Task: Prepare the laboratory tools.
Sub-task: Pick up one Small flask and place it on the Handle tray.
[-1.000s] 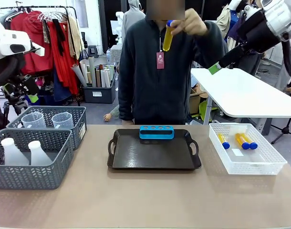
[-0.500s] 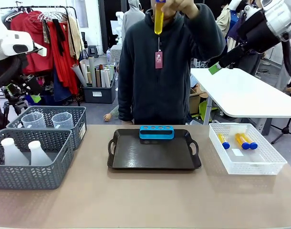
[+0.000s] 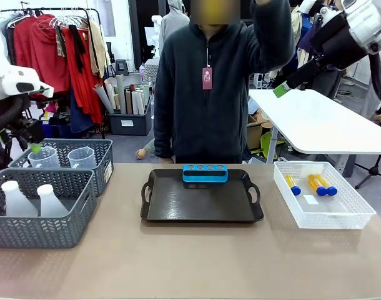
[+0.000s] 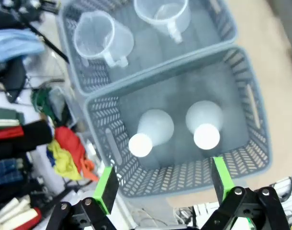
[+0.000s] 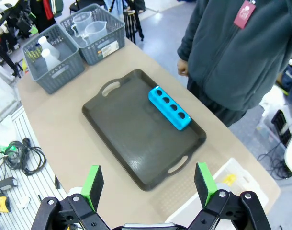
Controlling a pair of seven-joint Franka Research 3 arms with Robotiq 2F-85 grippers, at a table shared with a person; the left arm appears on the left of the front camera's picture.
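The left fingers (image 4: 106, 186) stand spread wide and empty above the near grey basket (image 4: 112, 153), over its two white conical flasks (image 4: 151, 130). Two clear beakers (image 4: 102, 37) sit in the far grey basket (image 3: 62, 142). The right fingers (image 5: 94, 184) hang released and empty high to the right of the black tray (image 5: 131, 139) with its blue rack (image 5: 169, 108). Three blue-capped yellow tubes (image 3: 316, 185) lie in the white mesh bin (image 3: 321, 219) on the counter (image 3: 190, 262)

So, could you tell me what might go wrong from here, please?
The flasks stand close together in the grey basket, so the open left gripper, coming down for one, might tip the other. The person's raised arm looks near the right arm; a swing there could strike it.
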